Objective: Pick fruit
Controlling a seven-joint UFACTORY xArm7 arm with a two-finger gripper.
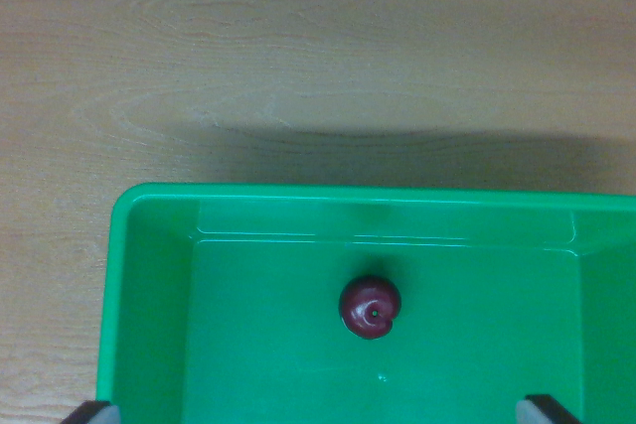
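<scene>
A small dark red round fruit (370,308) lies on the floor of a bright green plastic bin (149,275), near the bin's middle. My gripper (318,414) shows only as two dark fingertips (91,412) at the bottom corners of the wrist view, one at the left and one at the right. They stand far apart, open, with nothing between them. The fruit sits above the gap between the fingertips, apart from both.
The green bin rests on a light wooden table (298,47). The bin's far wall (378,220) and left wall enclose the fruit. A shadow falls on the table just beyond the bin's far rim.
</scene>
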